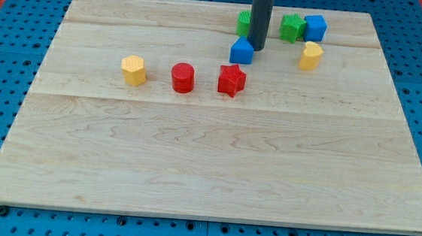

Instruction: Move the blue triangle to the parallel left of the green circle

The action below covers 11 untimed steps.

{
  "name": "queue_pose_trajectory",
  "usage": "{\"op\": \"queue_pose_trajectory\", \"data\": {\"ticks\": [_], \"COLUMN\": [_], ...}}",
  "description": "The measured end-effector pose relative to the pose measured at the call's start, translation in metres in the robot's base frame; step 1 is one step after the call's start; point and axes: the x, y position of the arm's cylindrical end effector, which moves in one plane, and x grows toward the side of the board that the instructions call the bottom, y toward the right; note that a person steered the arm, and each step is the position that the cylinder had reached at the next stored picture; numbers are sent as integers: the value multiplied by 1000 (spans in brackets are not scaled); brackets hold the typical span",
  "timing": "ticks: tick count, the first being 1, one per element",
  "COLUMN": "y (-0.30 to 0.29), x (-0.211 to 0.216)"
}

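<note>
The rod stands upright, my tip (256, 47) bare, gripping nothing, just at the blue triangle's (241, 51) two to three o'clock, seemingly touching. The green circle (244, 23), partly hidden behind the rod, sits at the triangle's twelve, near the board's (192, 169) top edge. Bare wood lies toward nine.

A pale wooden board (215, 163) lay on a blue pegboard (4, 56). It carried two yellow blocks (133, 70), two red (182, 78), two green (291, 27) and two blue (241, 51).
</note>
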Motion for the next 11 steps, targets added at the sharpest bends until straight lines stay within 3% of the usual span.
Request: {"op": "queue_pose_trajectory", "data": {"ticks": [1,3,4,7,8,9,10,11], "y": [10,-159,-186,-328,-352,-325,-331,-317], "x": [17,-6,18,-7,-24,-39,-1,1]}}
